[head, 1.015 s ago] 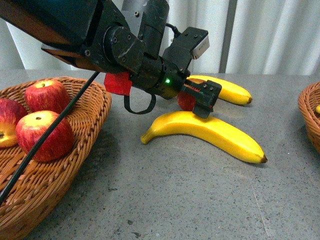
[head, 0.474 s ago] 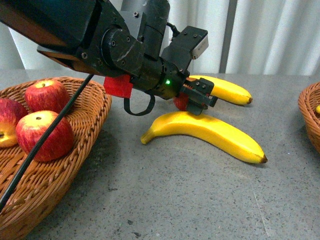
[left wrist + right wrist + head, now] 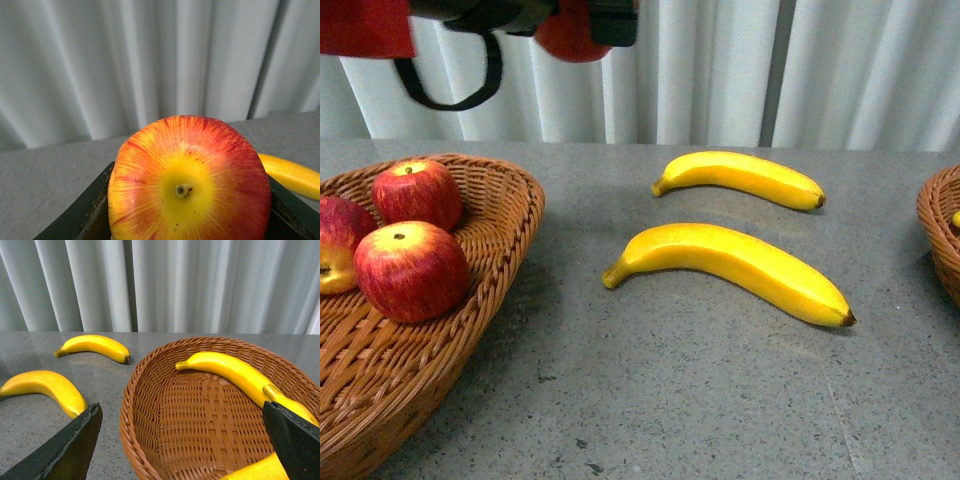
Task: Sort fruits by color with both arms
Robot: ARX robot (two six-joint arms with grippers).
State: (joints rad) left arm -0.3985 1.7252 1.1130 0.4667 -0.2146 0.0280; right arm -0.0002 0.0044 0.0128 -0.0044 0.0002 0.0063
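Note:
High above the table, my left gripper (image 3: 582, 18) is shut on a red apple with a yellow stem end (image 3: 189, 185), seen at the top edge of the front view as the apple (image 3: 563, 42). Its black fingers (image 3: 75, 220) press both sides. Two yellow bananas lie on the grey table, the far one (image 3: 740, 175) and the near one (image 3: 730, 262). My right gripper (image 3: 182, 440) hangs open over the right wicker basket (image 3: 131, 405), with nothing between its fingers. That basket holds two bananas (image 3: 235, 372) and a third one (image 3: 260, 470) at its near side.
A wicker basket (image 3: 510, 215) at the left holds three red apples (image 3: 412, 270). The right basket's rim (image 3: 938, 235) shows at the front view's right edge. White curtains hang behind the table.
My left arm has lifted from beside the bananas, carrying the apple up and to the left until only the gripper and apple show at the top edge. The bananas have not moved.

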